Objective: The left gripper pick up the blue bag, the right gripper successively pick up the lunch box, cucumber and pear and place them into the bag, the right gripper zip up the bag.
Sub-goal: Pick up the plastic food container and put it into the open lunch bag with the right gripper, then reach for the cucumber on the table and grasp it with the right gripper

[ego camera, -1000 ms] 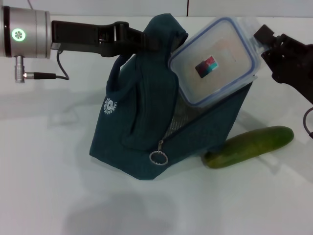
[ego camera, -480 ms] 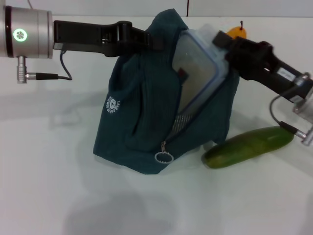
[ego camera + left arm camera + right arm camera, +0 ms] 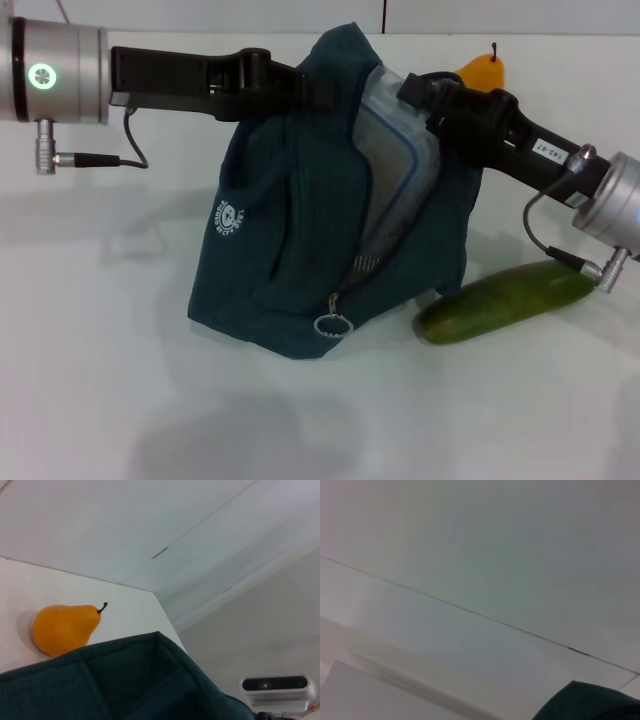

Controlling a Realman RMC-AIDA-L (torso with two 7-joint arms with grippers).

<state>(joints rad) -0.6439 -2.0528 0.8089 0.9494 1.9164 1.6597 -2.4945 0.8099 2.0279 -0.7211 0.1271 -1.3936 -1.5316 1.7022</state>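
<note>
White table [image 3: 120, 400]; lunch box [image 3: 395, 170] half-hidden in blue bag [image 3: 290, 250]; left pincer grips the bag, right pincer's grip unreadable.

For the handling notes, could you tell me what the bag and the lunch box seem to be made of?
Blue bag: apparently soft woven fabric, matte, with folds and a metal zip ring. Lunch box: likely clear, glossy rigid plastic with a blue rim, partly inside the bag.

Lunch box [image 3: 392, 165] in the bag [image 3: 300, 260] (cucumber [image 3: 505, 301] right, pear [image 3: 482, 70] behind).
</note>
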